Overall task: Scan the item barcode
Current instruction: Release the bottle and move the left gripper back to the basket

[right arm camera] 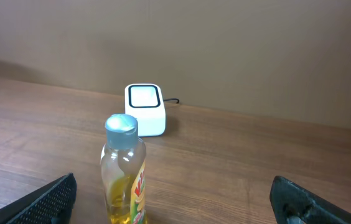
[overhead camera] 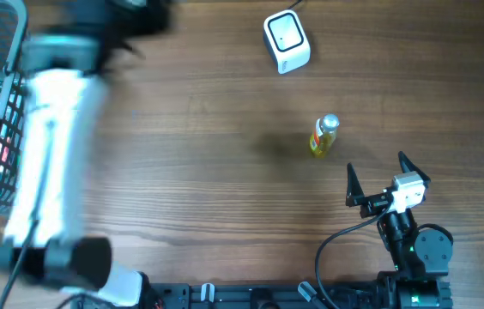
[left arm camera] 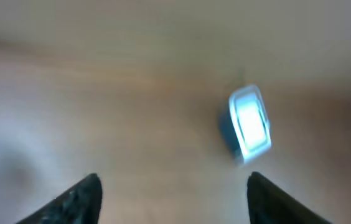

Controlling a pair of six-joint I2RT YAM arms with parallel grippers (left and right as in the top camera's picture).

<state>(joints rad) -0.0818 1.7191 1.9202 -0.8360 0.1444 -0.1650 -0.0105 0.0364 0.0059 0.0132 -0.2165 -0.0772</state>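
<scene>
On the table, between the scanner [overhead camera: 286,40] and my right gripper [overhead camera: 377,167], the bottle [overhead camera: 324,136] stands upright, near the gripper and well apart from the scanner. Assessment: the step in hand is moving my left gripper to the basket to pick up an item for scanning. To do this well, I would close on the item's body. The fingers should stay off the printed label, so that the barcode remains uncovered. I would then lift it straight and turn the label toward the scanner's window. I cannot see in any view where the barcode sits, so the label may need rotating. Tool condition, right: the jaws are spread to their full width, holding nothing and touching nothing, with the bottle framed ahead of them. Tool condition, left: my left gripper [left arm camera: 173,180] shows its fingers well apart with only bare table between them. It holds nothing, and the scanner appears blurred beyond it. The left arm itself is blurred in the overhead view, beside the wire basket [overhead camera: 10,112].
</scene>
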